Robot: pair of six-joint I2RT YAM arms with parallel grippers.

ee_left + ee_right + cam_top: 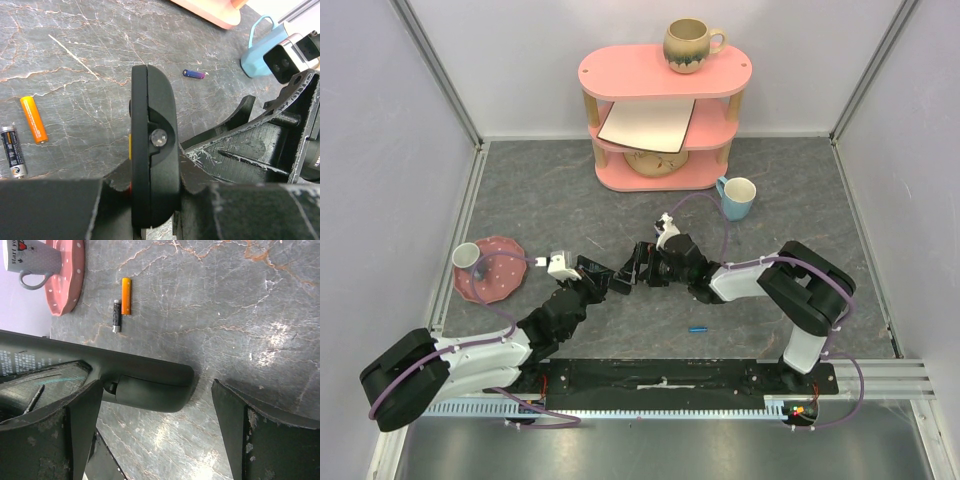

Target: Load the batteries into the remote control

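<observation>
My left gripper [155,175] is shut on the remote control [152,115], a slim black body held on its edge with coloured buttons showing on its left side. In the right wrist view the remote control's [145,375] rounded end lies between the wide-open fingers of my right gripper [158,385], close to the left finger [75,420]. Both grippers, the left gripper [613,281] and the right gripper [642,266], meet at the table's middle. Three batteries lie loose on the table: a purple one [194,74] beyond the remote, an orange one [33,119] and a black one [12,158] to the left.
A pink plate [498,280] with a grey mug [467,256] sits at the left. At the back, a pink shelf [660,70] carries a brown mug [690,45], and a blue mug [737,197] stands beside it. Near the front lies a small bright blue cylinder [698,328].
</observation>
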